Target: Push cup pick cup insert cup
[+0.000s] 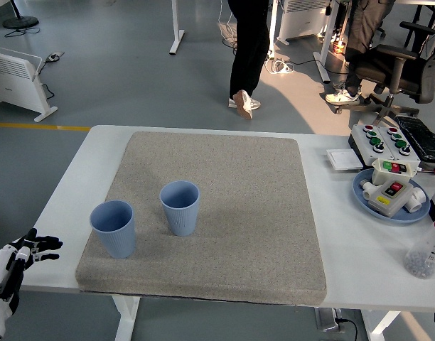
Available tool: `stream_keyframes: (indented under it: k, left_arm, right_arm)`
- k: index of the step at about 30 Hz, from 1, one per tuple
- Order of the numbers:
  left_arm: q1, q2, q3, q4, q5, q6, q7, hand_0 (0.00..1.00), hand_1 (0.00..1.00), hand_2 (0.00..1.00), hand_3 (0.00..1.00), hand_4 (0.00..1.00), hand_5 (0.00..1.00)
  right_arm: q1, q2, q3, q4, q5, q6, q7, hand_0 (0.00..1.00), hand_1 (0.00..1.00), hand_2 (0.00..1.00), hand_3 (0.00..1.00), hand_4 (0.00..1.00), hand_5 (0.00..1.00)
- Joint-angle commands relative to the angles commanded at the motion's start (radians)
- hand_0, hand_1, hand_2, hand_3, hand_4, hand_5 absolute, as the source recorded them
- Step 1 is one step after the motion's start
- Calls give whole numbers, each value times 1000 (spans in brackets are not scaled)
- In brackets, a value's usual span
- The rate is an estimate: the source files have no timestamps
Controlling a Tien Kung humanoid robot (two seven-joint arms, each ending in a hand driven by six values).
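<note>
Two blue cups stand upright on a grey mat (253,213). One cup (113,229) is near the mat's front left corner. The other cup (180,207) stands a little behind and to the right of it, apart from it. My left hand (18,259) is at the lower left edge of the picture, beside the table's near left corner, well left of the cups. Its fingers are spread and hold nothing. My right arm does not show.
At the table's right are a blue plate (360,190) holding a button box, a control panel (387,138) with green and red buttons, a white square (343,159) and a clear bottle (425,252). A person's legs (247,57) stand on the floor beyond the table.
</note>
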Motion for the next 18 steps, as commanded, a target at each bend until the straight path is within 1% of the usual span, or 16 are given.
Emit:
stream_keyframes:
  k: [4, 5, 10, 11, 16, 17, 18]
  left_arm:
    - [-8, 10, 49, -14, 15, -7, 2, 450, 534, 498, 439, 619, 998]
    - [-14, 12, 62, -13, 21, -12, 5, 481, 534, 496, 440, 615, 998]
    - [-41, 9, 92, -1, 42, -21, 16, 481, 534, 496, 440, 615, 998]
    - [-50, 10, 104, 3, 47, -23, 19, 573, 552, 500, 445, 606, 998]
    - [-86, 10, 142, 17, 51, -28, 26, 573, 552, 500, 445, 606, 998]
    - [-98, 10, 153, 23, 52, -30, 29, 609, 559, 499, 446, 607, 998]
    - [-104, 10, 158, 27, 53, -31, 30, 609, 559, 499, 446, 607, 998]
  right_arm:
    - [1, 1, 1, 0, -3, 1, 0, 528, 547, 550, 535, 53, 784]
    - [1, 1, 1, 0, -4, 1, 1, 528, 547, 550, 535, 52, 785]
    - [0, 1, -4, 0, -2, 3, 2, 528, 547, 550, 535, 52, 785]
    - [1, 2, -6, 0, 1, 3, 2, 528, 547, 550, 535, 51, 785]
    - [1, 3, -12, 0, 7, 4, 2, 528, 547, 550, 535, 51, 785]
    - [1, 3, -12, 0, 6, 4, 2, 528, 547, 550, 534, 51, 785]
    - [1, 3, -12, 0, 6, 4, 2, 528, 547, 550, 534, 51, 785]
